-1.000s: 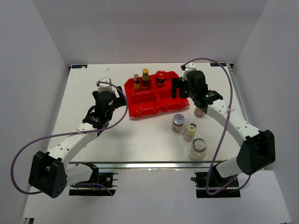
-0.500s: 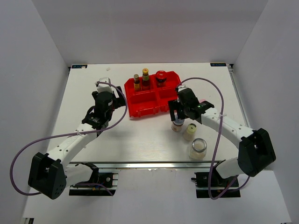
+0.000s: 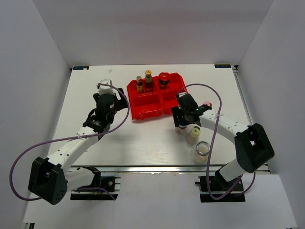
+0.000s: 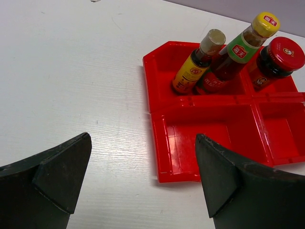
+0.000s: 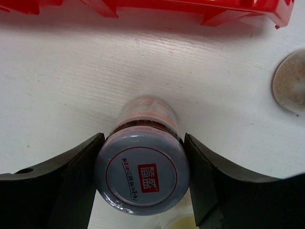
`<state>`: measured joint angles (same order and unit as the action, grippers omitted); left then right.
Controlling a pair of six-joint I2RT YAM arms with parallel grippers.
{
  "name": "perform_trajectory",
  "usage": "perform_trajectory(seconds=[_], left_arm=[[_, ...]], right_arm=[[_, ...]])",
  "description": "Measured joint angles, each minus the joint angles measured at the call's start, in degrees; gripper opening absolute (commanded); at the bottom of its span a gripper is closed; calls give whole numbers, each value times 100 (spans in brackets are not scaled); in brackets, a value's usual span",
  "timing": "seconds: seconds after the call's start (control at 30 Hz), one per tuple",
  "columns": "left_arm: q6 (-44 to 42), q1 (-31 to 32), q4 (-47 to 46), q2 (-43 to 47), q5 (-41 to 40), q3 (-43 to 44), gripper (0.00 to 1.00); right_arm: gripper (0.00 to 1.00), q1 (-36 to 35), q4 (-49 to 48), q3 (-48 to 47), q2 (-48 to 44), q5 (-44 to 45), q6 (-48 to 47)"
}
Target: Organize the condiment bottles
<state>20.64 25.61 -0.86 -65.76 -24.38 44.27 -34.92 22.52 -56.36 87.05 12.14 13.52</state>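
- Nearest the arm bases, a glass jar (image 3: 202, 149) with a metal rim stands on the table (image 3: 143, 143). A cream-capped shaker (image 3: 193, 135) stands just behind it, and both are outside the tray.
- The right gripper (image 5: 143, 143) is closed on the silver-lidded jar (image 5: 142, 177), one finger against each side of the round lid. The jar stands on the table just in front of the tray.
- The lid is smooth painted metal and round, so each finger probably meets it along only a thin line. A firm squeeze and a straight, upright lift should stop it swivelling, and it needs to clear the shaker and the tray wall.
- Below the lid the body looks like clear glass, hard and slippery, so it wants a gentle set-down.
- The left gripper (image 4: 143, 138) hangs wide open and empty over bare table beside the tray.
- The tray (image 4: 205, 124) is glossy red plastic with thin walls. Its two front compartments are empty, which makes them likely targets.
- Farthest back, two slim sauce bottles (image 4: 228, 59) share the back left compartment, and a red-lidded jar (image 4: 276, 62) sits in the back right.
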Motion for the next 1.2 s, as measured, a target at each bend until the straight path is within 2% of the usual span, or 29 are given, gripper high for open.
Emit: perform_trajectory(seconds=[0.07,0.17,0.37,0.6,0.73,0.97,1.07,1.2], left_arm=[[0,0,0,7,-9,0,98],[0,0,0,42,-24,0,98],[2,0,-4,74,-42,0,98],[0,0,-17,74,-55,0,98],[0,0,-39,79,-57,-4,98],[-4,0,-74,83,-105,-35,98],[-7,0,-83,83,-153,-35,98],[-7,0,-85,24,-214,-35,98]], right_arm=[[26,2,7,0,0,15,24],[20,2,39,-15,-9,-7,13],[14,2,490,-420,-129,-138,-120],[8,278,520,-2181,-24,-68,-334],[6,695,433,-3526,728,-59,-452],[4,1093,505,-5718,2798,28,-647],[4,1202,518,-6253,3491,-57,-645],[4,1290,605,-6297,3845,-234,-634]])
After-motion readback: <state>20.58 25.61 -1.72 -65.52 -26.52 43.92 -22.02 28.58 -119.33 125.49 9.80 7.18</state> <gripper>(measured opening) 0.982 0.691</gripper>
